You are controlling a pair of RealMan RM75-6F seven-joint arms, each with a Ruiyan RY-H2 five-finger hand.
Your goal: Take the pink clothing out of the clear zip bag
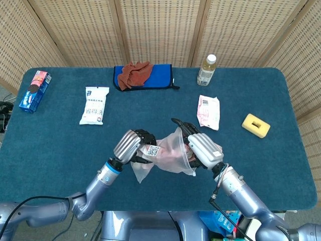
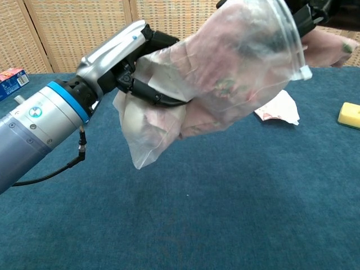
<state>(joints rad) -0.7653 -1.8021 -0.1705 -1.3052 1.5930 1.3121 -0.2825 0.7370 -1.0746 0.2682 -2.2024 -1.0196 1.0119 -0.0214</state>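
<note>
Bag (image 1: 168,153) between both robot hands

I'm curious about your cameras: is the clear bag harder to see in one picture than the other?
Head view: sharp and evenly lit, though the clear zip bag is small, its contents a pale blur. Chest view: the bag fills the upper middle of the frame, with soft glare on its wrinkled plastic, the pink clothing hazy inside, and the right hand cropped.
</note>
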